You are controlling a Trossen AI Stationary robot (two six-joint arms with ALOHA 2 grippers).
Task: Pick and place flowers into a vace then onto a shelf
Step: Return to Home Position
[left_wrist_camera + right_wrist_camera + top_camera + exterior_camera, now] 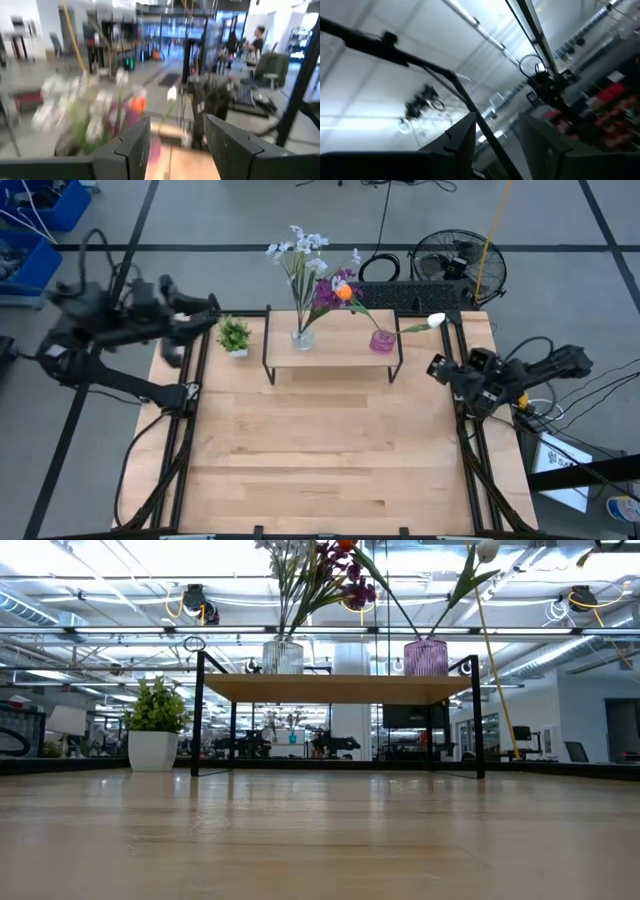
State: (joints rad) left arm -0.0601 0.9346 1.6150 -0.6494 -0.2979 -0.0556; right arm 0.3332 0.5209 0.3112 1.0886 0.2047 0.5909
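The shelf (333,350) (335,688) stands at the table's far middle on its black legs. On it a clear vase (302,337) (283,656) holds the white/pale-blue spray (298,248) and the purple bunch (328,290). A pink vase (382,341) (426,656) holds the orange bloom (344,293) and the white bud (436,320). My left gripper (207,311) (177,145) hovers open off the table's far left corner, facing the flowers. My right gripper (436,367) (497,135) sits open at the table's right edge, tipped up toward the ceiling.
A small green potted plant (235,335) (154,730) stands on the table just left of the shelf. Behind the far edge lie a black fan (458,265) and cables. Bare wood tabletop (320,450) spreads in front of the shelf. A person shows far off in the room (257,40).
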